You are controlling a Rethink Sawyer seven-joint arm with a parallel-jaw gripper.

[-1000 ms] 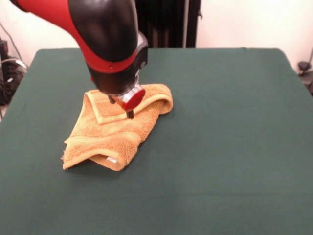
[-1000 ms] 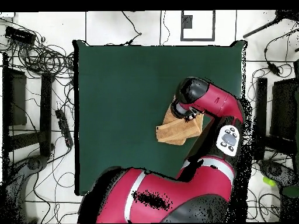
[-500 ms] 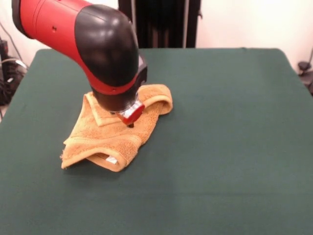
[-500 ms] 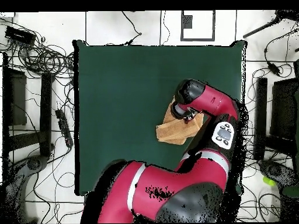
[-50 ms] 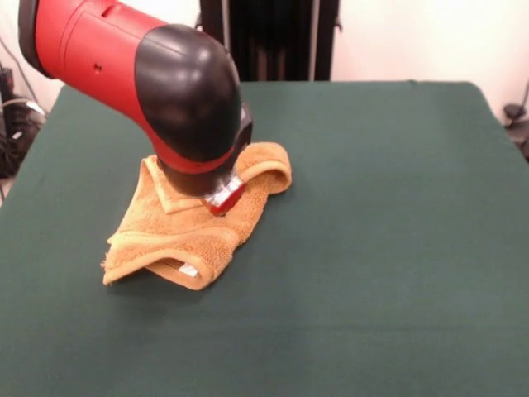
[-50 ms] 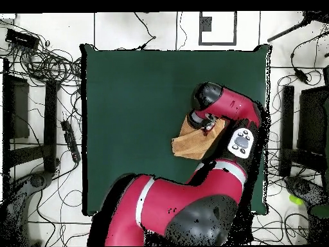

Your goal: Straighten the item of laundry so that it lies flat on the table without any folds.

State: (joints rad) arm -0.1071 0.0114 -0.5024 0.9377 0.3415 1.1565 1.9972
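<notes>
A dark green table [image 5: 397, 248] bears one crumpled orange towel [image 5: 186, 236].

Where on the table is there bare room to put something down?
Bare green table lies everywhere right of the towel and along the near edge. It is crowded only at the towel, where the end effector presses down.
</notes>
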